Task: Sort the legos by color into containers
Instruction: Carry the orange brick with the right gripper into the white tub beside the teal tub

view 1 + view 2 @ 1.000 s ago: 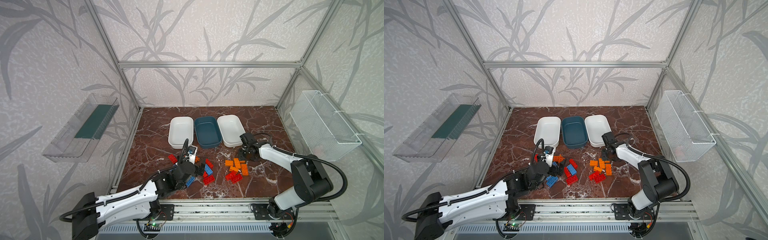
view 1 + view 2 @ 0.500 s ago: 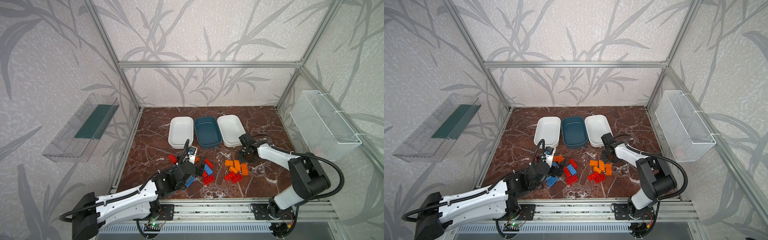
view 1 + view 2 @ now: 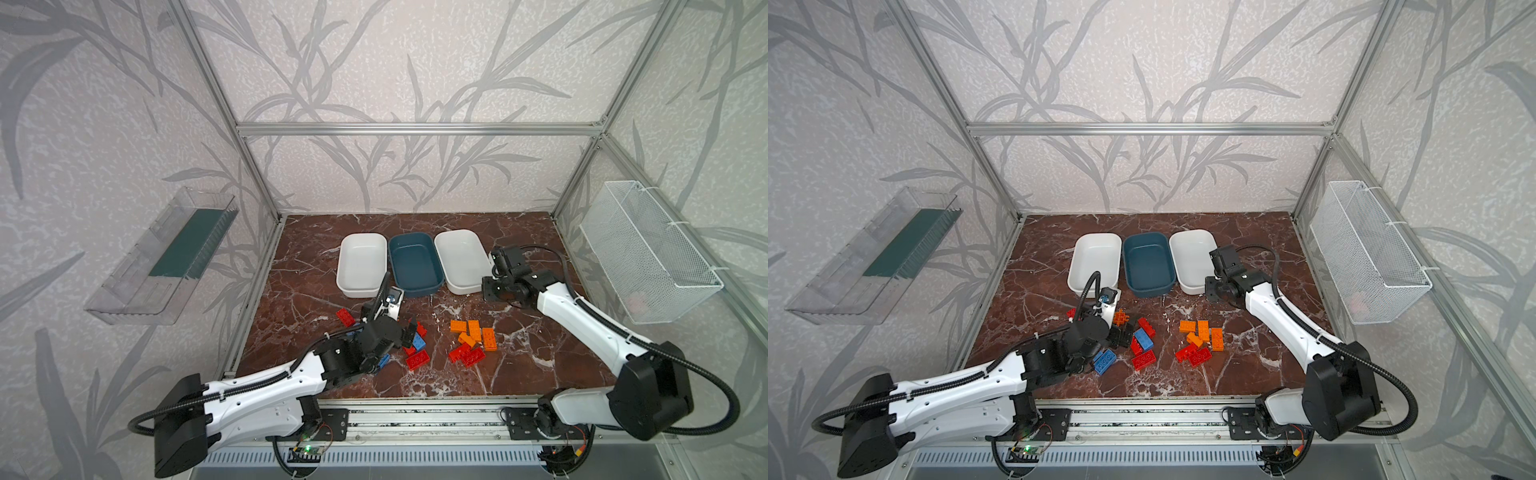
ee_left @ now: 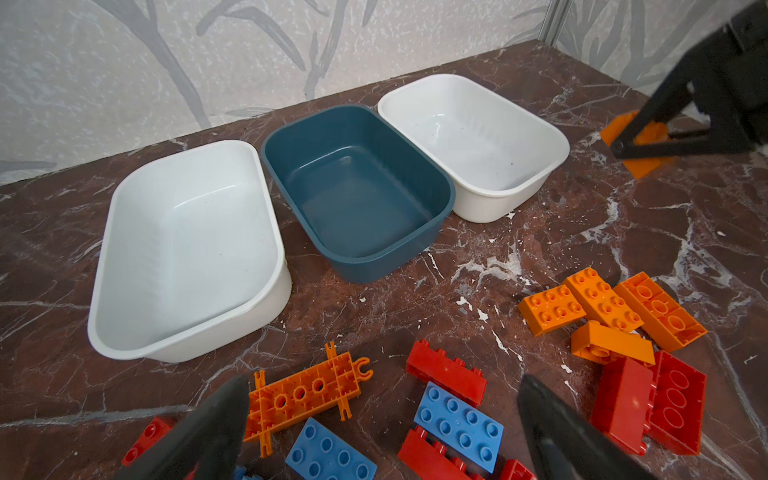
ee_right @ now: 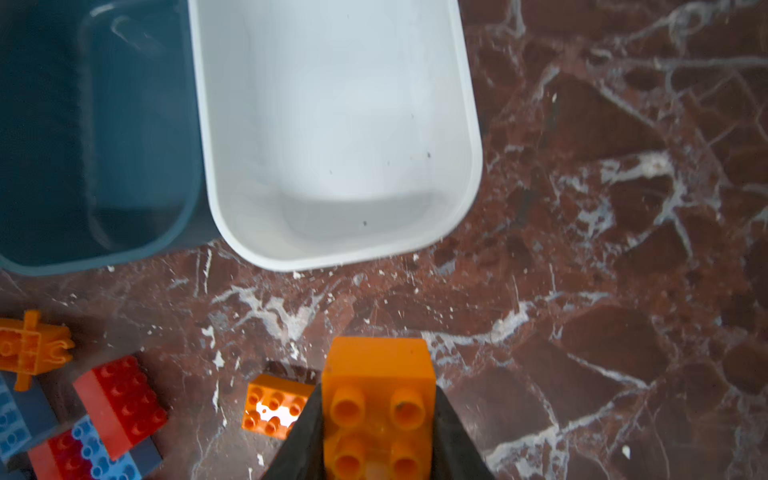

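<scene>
**Table**: red marble, carries everything listed.

**White tub**: lies straight ahead of the right hand, beyond its fingertips, with the near rim apart from them. Its long axis runs away from that hand.

**Teal tub**: just beside the white tub, on the flank toward the left hand.

**Second white tub**: beyond the teal one. All three are empty.

**Left hand:** released, jaws wide, grasping nothing. It is poised over a pile of red and blue bricks, with the toothed piece beside one finger.

**Right hand:** clenched on an orange brick, with its fingers on the two long sides.

**Orange bricks**: loose, behind the right hand on its left-hand side.

**Held brick:** its long axis runs along the fingers and points at the white tub, roughly in line with the tub's own length. It hangs clear of the table.

**Finding:** the right hand is the nearer one to that tub. The coming move is judged a straight forward carry over the near rim, with no turn needed. A low approach risks striking the rim.
</scene>
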Robot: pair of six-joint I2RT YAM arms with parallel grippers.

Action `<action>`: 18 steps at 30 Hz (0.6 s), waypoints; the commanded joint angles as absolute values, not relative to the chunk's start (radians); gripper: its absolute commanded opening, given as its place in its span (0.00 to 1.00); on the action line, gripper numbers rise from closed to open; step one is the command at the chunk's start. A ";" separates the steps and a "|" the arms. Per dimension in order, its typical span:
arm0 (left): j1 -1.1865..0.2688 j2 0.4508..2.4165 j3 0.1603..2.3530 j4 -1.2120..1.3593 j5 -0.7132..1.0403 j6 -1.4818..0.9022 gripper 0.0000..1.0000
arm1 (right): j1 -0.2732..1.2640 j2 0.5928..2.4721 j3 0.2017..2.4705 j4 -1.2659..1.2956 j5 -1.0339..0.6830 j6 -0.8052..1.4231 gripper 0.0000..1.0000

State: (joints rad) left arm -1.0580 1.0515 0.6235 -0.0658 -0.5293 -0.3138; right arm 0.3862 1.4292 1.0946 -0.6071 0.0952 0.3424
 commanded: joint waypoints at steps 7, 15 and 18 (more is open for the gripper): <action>-0.979 1.290 0.805 -0.017 -0.435 -0.252 0.99 | 0.372 1.879 1.500 -0.586 0.058 0.272 0.21; -0.862 1.367 0.860 -0.002 -0.325 -0.264 0.99 | 0.335 2.243 1.868 -0.676 0.000 0.264 0.21; -0.849 1.386 0.879 -0.022 -0.327 -0.256 0.99 | 0.322 2.332 1.971 -0.703 0.000 0.262 0.23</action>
